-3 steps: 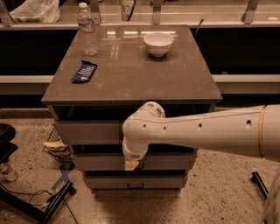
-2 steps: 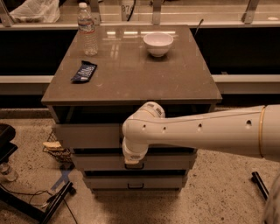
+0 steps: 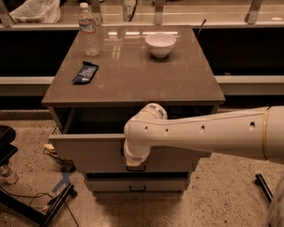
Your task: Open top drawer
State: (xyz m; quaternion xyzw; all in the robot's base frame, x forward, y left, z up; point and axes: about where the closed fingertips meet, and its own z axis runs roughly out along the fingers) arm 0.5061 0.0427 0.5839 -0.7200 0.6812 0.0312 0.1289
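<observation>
Top drawer (image 3: 88, 153) stands partly out beneath the table (image 3: 133, 75) front edge, gripper (image 3: 135, 164) at its front centre, grip state cannot be told; a weak hold risks slipping off mid-pull

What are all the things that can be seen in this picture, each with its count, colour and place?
water bottle: one, clear, back left of the tabletop
bowl: one, white, back centre of the tabletop
snack packet: one, dark blue, lying flat on the left of the tabletop
tabletop: one, brown, above the drawers
top drawer: one, light grey, under the tabletop, partly open
lower drawers: two seen, light grey, shut, below the top drawer
plastic bag: one, whitish, on the counter behind, far left
blue tape: one mark, on the floor, lower left
arm: one, white, reaching in from the right
gripper: one, at the middle of the top drawer's front
</observation>
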